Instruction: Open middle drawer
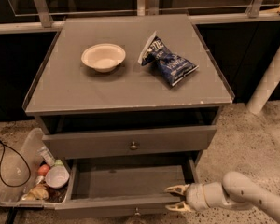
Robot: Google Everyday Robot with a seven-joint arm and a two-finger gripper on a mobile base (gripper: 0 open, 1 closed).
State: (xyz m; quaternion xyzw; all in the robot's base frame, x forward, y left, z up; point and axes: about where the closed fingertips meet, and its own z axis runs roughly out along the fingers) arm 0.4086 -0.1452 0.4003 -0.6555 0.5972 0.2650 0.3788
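Middle drawer [130,183] stands well out from the cabinet, inside floor exposed. Its front panel runs along the bottom edge of the view, with its round knob [136,212] barely in frame. The drawer above [84,143] sits only slightly forward of the frame, knob [134,145] centred.

Gripper [173,198] is at the right end of the middle drawer's front panel, arm coming in from lower right. Fingers are partly open, one fingertip [171,189] over the drawer's inside corner and the other in front of the panel. Nothing is gripped; contact with the panel can't be told.

Desk [107,94] carries a white bowl [103,56] left of centre and a blue chip bag [170,63] to its right, apart. A clear bin [16,169] of small items sits on the floor to the left, with a black cable [7,155] beside it.
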